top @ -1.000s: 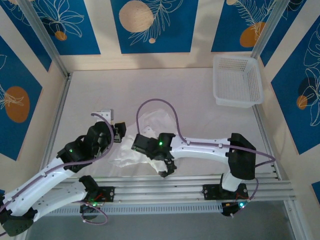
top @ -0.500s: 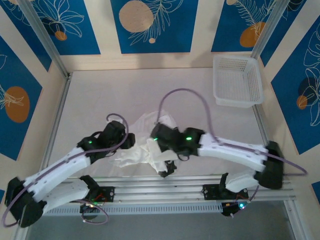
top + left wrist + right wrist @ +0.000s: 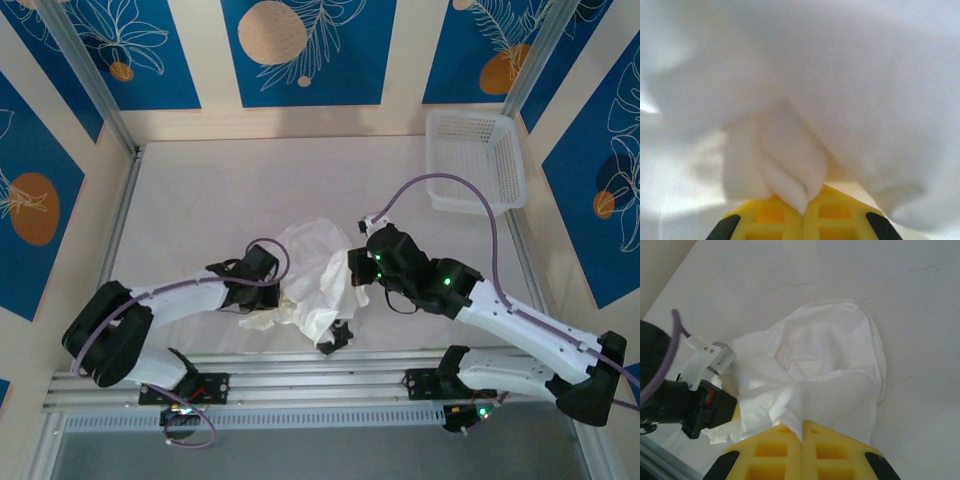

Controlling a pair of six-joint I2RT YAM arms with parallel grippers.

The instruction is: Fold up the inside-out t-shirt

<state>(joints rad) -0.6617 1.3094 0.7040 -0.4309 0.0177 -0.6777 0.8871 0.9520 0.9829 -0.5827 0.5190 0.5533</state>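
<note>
The inside-out t-shirt (image 3: 312,262) lies crumpled and white on the table, near the front middle, with a small dark patch (image 3: 336,338) at its near end. My left gripper (image 3: 281,288) reaches into the shirt's left side. In the left wrist view its yellow fingers (image 3: 771,216) are shut on a pinched fold of the t-shirt (image 3: 840,90). My right gripper (image 3: 353,272) is at the shirt's right side, shut on a bunched fold of the t-shirt (image 3: 825,355) in the right wrist view. The left gripper's black body (image 3: 702,410) shows there at the cloth's left edge.
A white mesh basket (image 3: 475,165) stands at the back right corner. Metal rails (image 3: 380,365) run along the near edge just in front of the shirt. Low walls and frame posts (image 3: 115,235) bound the table's sides.
The left gripper slid right into the shirt and closed on a fold. The right arm swung to the right, its gripper closing on the cloth, and the shirt spread slightly.
</note>
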